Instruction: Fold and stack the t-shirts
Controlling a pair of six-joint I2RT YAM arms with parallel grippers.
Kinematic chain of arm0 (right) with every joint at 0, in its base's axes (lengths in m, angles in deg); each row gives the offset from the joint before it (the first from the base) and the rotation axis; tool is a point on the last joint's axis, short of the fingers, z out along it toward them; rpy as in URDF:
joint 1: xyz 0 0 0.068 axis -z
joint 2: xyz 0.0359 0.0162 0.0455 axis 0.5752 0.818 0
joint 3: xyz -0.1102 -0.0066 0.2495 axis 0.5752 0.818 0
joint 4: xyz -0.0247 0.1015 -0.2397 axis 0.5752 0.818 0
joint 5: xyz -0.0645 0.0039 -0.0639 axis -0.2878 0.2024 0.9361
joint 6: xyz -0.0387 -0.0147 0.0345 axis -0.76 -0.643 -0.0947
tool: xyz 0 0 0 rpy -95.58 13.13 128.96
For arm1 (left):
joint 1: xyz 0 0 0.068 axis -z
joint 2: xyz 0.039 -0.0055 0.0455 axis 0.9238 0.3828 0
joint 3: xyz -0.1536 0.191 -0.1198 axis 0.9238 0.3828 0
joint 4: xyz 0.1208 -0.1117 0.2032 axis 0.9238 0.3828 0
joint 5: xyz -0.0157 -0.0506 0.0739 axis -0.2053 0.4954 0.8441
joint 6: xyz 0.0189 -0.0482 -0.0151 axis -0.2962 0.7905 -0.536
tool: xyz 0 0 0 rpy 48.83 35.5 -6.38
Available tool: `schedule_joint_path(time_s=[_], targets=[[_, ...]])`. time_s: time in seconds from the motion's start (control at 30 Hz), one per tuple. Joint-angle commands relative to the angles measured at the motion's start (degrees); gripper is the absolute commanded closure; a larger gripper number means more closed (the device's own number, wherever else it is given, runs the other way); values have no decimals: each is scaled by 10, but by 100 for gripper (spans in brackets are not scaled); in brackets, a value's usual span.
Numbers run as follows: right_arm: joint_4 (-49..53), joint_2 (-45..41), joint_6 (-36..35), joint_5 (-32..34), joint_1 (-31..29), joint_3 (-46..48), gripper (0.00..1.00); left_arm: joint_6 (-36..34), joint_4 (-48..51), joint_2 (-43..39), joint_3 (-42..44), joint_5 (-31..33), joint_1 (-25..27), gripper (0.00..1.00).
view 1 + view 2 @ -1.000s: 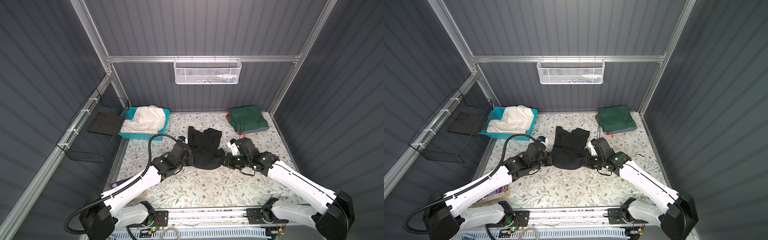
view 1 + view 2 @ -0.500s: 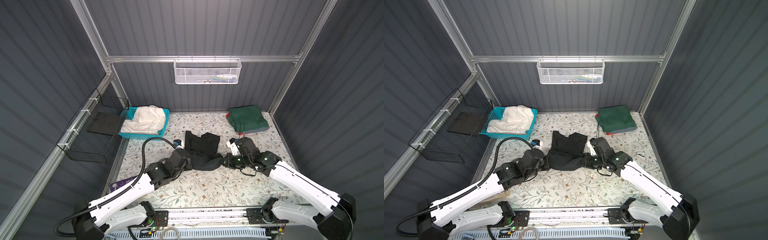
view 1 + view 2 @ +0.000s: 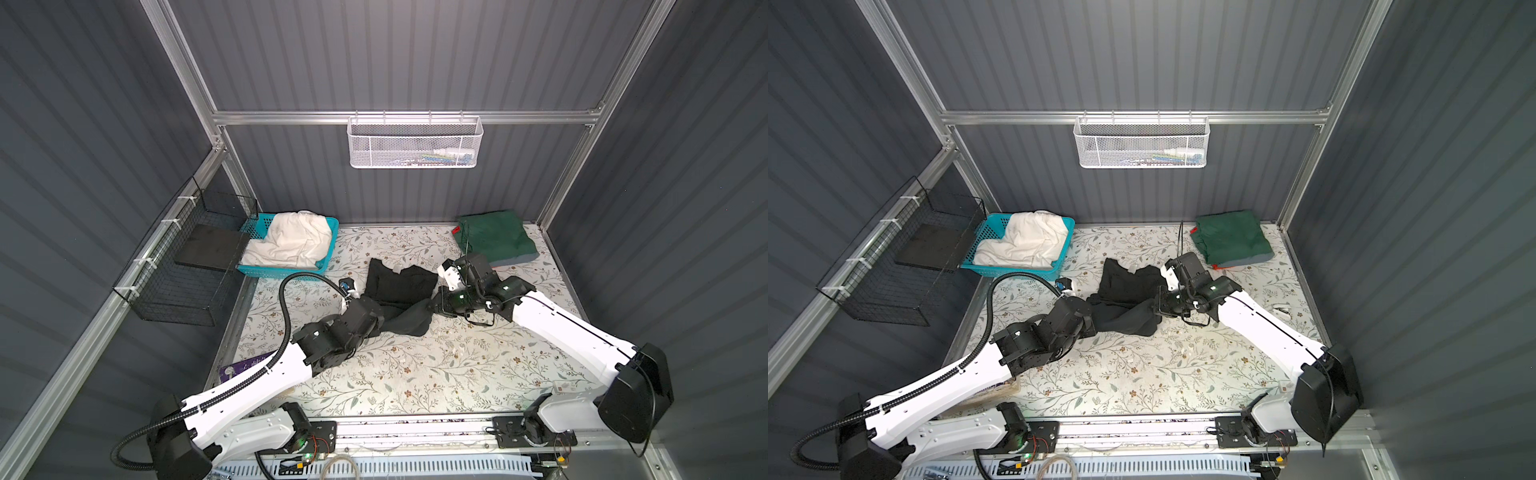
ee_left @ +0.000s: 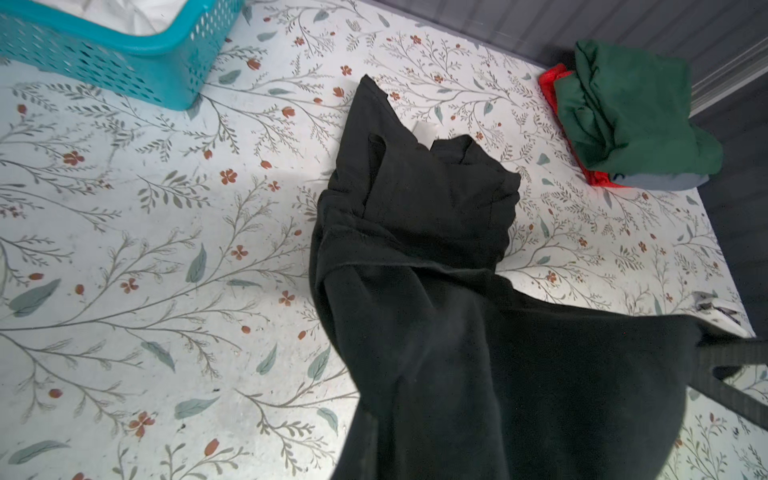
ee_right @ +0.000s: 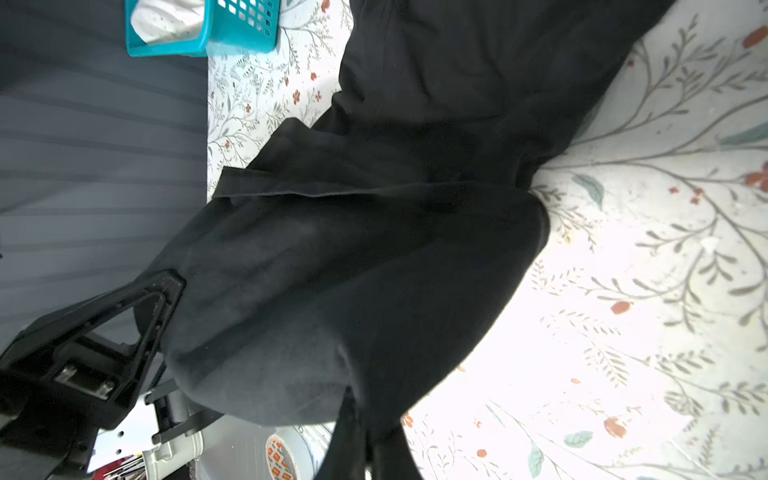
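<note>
A black t-shirt [image 3: 399, 286] [image 3: 1125, 286] lies mid-table, its near part lifted and bunched into a sagging band between both grippers. My left gripper [image 3: 376, 318] [image 3: 1090, 318] is shut on the band's left end. My right gripper [image 3: 434, 305] [image 3: 1156, 305] [image 5: 368, 432] is shut on the right end. In the left wrist view the black t-shirt [image 4: 436, 270] hides the jaws. A folded dark green t-shirt [image 3: 494, 239] [image 4: 631, 108] tops a stack at the back right, over a grey one [image 4: 665, 181] and a red one [image 4: 552, 83]. A cream-white t-shirt [image 3: 291, 243] fills the basket.
The turquoise basket [image 3: 282, 272] stands at the back left. A black wire basket [image 3: 187, 266] hangs on the left wall and a white mesh basket [image 3: 415, 143] on the back wall. A small white object [image 3: 1283, 309] lies near the table's right edge.
My left gripper has moved a little to the left with the cloth. The shirt's near part has risen and bunched between the grippers. The right gripper has moved a little toward the table's back.
</note>
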Motion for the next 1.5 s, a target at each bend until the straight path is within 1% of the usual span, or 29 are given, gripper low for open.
schedule_joint_path(time_s=[0.0,0.17,0.3,0.43,0.53,0.63,0.77,0.9,1.13,1.23,1.37,1.47], targets=[[-19,13,-14,-29,13,-25,100,-3,10,26,-44,48,1,100],[-29,38,-19,-46,37,-37,100,-25,1,73,-92,52,0,100],[-42,61,-21,-72,59,-42,100,-40,-5,97,-114,44,-22,100],[-43,87,-30,-87,73,-61,100,-52,-26,122,-121,-12,-71,100],[-45,105,-35,-97,82,-75,100,-64,-29,149,-135,-31,-94,100],[-52,124,-33,-107,91,-83,100,-76,-40,179,-151,-63,-121,100],[-56,149,-32,-107,100,-96,100,-97,-43,223,-186,-77,-136,100],[-75,171,-23,-118,114,-104,100,-109,-53,270,-218,-120,-167,100],[-48,234,-33,-125,133,-161,100,-136,-64,342,-274,-151,-202,100],[-39,253,-37,-137,143,-176,100,-143,-63,382,-319,-168,-213,100],[-4,282,-55,-128,157,-214,100,-151,-67,429,-352,-180,-225,100],[8,307,-60,-135,165,-244,100,-156,-66,462,-378,-186,-233,100]])
